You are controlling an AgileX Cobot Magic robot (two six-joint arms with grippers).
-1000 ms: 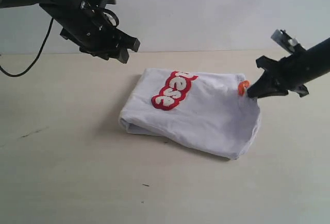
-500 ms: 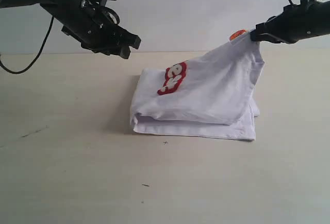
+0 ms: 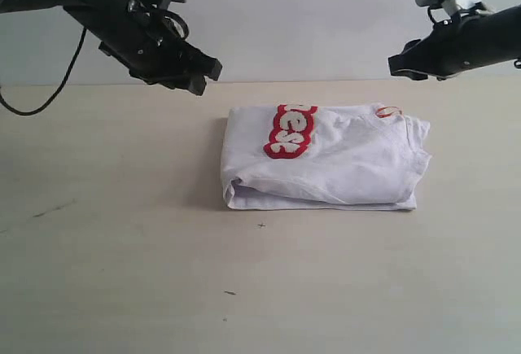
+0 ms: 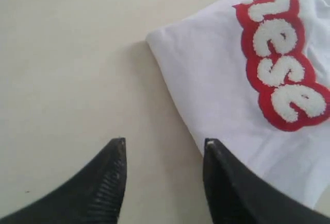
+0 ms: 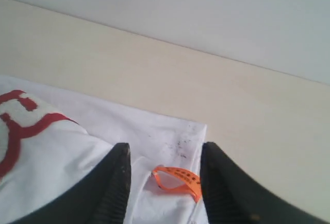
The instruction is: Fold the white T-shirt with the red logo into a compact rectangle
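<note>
Exterior view is taken first: where is the white T-shirt [image 3: 342, 167] seen? (Desk)

It is seen folded into a thick rectangle on the table [image 3: 122, 248], toward the far edge and right of the middle. The red logo [image 3: 291, 131] is shown on top, near the folded left side. An orange tag [image 3: 387, 111] lies at the far right corner of the cloth. (Caption)

How is the right gripper [image 3: 399, 69] placed against it? (Desk)

It is held in the air above and just beyond the shirt's far right corner, clear of the cloth. In the right wrist view its fingers are shown parted, with nothing clamped. The orange tag is framed in the gap, lying on the cloth below. (Caption)

And the left gripper [image 3: 207, 79]? (Desk)

It is pictured raised near the table's far edge, up and to the left of the shirt, apart from it. In the left wrist view its two dark fingers are seen spread, with bare table showing between them and nothing gripped. The shirt's folded edge is seen below, running past one finger, and the logo lies farther along the cloth. (Caption)
</note>
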